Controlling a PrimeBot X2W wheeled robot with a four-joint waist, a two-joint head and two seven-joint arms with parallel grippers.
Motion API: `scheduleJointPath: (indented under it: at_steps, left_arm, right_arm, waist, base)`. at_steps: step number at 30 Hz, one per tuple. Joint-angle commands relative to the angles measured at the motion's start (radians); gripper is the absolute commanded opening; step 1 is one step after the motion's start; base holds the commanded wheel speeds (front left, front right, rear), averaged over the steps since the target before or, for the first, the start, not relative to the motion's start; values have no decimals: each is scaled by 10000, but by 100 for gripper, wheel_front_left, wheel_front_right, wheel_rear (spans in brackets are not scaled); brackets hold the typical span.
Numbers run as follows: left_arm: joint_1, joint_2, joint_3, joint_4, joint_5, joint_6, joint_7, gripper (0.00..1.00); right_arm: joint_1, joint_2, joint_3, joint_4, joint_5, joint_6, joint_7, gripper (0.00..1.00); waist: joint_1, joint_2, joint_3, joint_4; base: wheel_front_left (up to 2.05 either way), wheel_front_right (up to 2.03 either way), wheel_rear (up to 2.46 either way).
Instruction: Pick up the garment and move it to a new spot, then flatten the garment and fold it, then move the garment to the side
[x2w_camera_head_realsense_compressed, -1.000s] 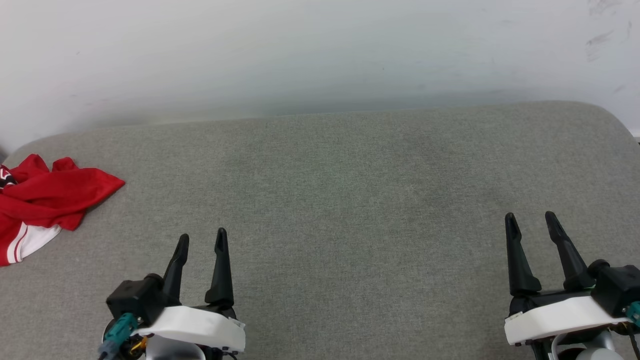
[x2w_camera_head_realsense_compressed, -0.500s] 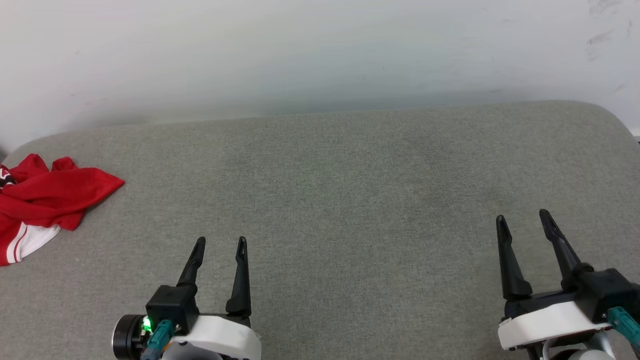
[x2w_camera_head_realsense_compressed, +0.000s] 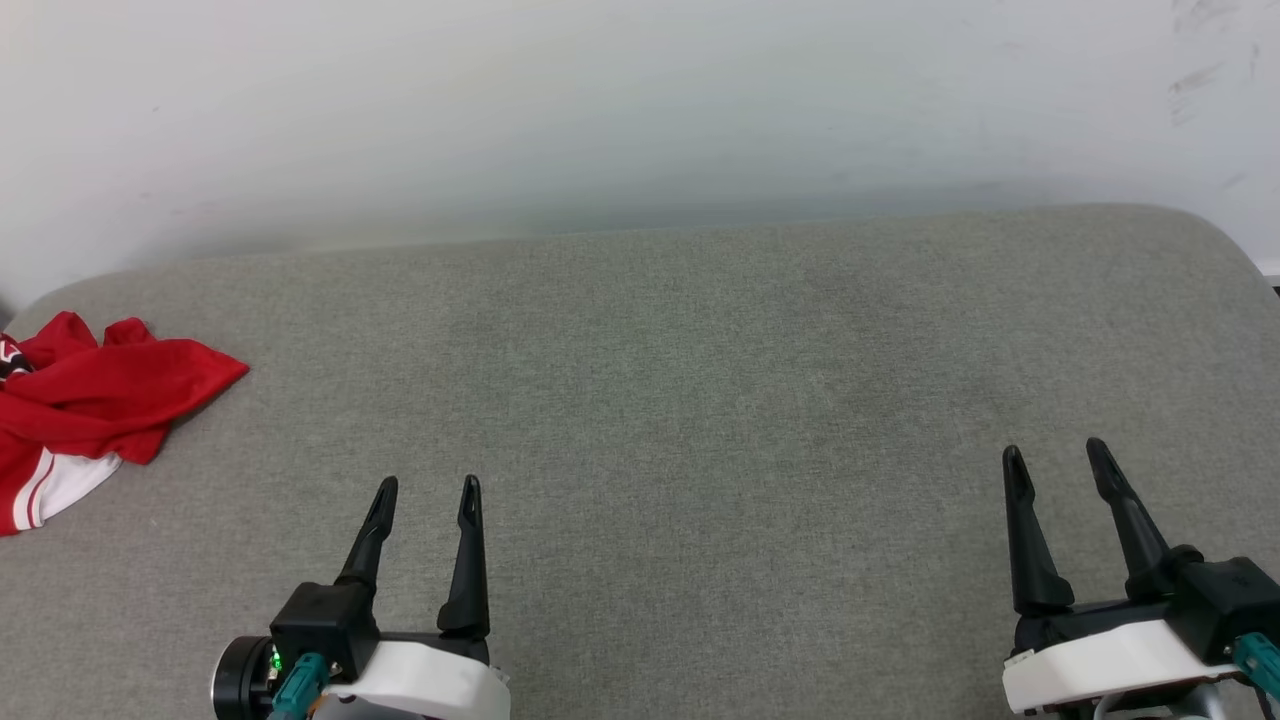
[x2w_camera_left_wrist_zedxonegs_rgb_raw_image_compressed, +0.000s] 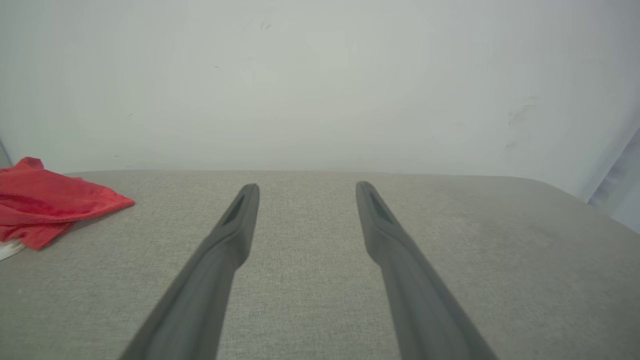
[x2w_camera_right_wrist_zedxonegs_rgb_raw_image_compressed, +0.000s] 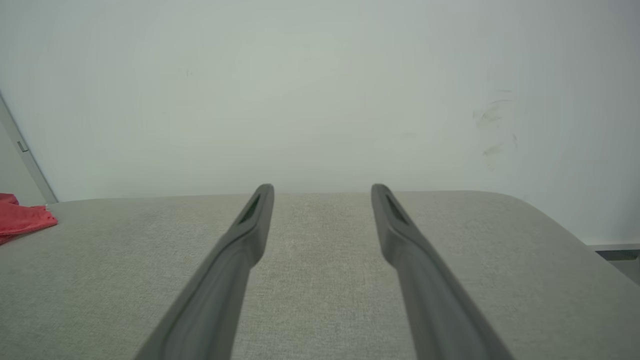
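At 9 o'clock, garment lies crumpled at edge of grey fabric desk, red w/ white striped bit showing. At 7 o'clock, left tool: released, empty, well apart from garment. At 5 o'clock, right tool: also released, empty.
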Motion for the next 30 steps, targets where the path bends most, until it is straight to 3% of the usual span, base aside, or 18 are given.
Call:
scheduleJointPath:
  at_steps: [1, 16, 24, 30]
  left_arm:
    - [99, -63, 75, -37, 220, -123, -85, 100]
    - [316, -298, 492, 224, 1180, -924, -357, 100]
    - [217, -304, 418, 327, 1022, -957, -364, 100]
    - [100, -303, 484, 349, 1003, -932, -364, 100]
  right_arm:
    - [72, -9, 17, 54, 60, -3, -95, 100]
    - [99, -9, 98, 325, 623, -3, -354, 100]
    - [165, -9, 141, 355, 864, -3, -360, 100]
    - [187, -7, 321, 355, 763, -3, -360, 100]
  waist:
    - [0, 0, -17, 0]
    - [0, 0, -27, -26]
    - [0, 0, 63, 245]
    - [0, 0, 120, 840]
  base:
    - [0, 0, 0]
    - [0, 0, 0]
    - [0, 0, 0]
    - [0, 0, 0]
